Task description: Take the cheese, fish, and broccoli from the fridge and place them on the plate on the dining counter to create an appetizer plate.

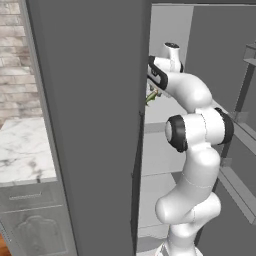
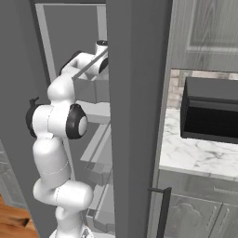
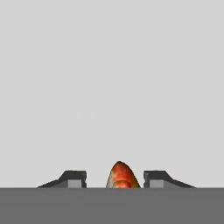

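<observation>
Inside the fridge (image 1: pixel 90 125), the gripper (image 3: pixel 114 179) straddles the cheese (image 3: pixel 122 176), fingertips apart.

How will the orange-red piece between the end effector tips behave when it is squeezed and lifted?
The cheese looks small, so probably light. Its top is rounded and narrows upward, so it may slip from the end effector fingertips. There are gaps on both sides, so it could shift before contact.

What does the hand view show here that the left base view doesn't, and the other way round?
Hand view: an orange-red rounded piece, likely the cheese, standing between the two finger tips with gaps either side, against a pale surface. Left base view: the arm reaching into the open fridge, green leafy bits by the hand, and a marble counter. Shared: the pale fridge interior.
</observation>
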Tool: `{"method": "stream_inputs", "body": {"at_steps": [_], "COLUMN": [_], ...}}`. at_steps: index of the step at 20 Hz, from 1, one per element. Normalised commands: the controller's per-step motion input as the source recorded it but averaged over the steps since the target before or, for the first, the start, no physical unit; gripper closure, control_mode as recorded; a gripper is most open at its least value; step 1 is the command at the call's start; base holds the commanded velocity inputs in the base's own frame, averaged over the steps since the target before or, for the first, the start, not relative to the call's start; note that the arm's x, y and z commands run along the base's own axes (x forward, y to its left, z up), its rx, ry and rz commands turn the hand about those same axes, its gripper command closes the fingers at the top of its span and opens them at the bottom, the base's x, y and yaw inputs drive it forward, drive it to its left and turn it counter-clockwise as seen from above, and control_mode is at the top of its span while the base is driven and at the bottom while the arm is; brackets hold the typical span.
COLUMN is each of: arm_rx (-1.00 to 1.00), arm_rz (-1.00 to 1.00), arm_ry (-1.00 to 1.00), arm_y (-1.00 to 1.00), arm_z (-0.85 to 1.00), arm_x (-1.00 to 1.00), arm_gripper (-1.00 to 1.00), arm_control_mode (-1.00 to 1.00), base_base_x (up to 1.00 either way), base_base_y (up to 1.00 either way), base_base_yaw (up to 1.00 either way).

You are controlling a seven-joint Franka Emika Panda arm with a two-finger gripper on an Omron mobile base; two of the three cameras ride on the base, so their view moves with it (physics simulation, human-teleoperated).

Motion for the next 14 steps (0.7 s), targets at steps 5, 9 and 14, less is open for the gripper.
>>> {"method": "stream_inputs", "body": {"at_steps": [5, 9, 14], "arm_rx": [0.0, 0.0, 0.0], "arm_rz": [-0.07, -0.05, -0.08], "arm_ry": [0.0, 0.0, 0.0], "arm_y": [0.0, 0.0, -0.11], "arm_z": [-0.3, -0.26, -0.02], "arm_x": [-0.07, -0.2, -0.39], "arm_gripper": [1.0, 1.0, 1.0], "arm_control_mode": [-1.0, -1.0, -1.0], "base_base_x": [0.0, 0.0, 0.0], "base_base_y": [0.0, 0.0, 0.0], "base_base_yaw": [0.0, 0.0, 0.0]}}
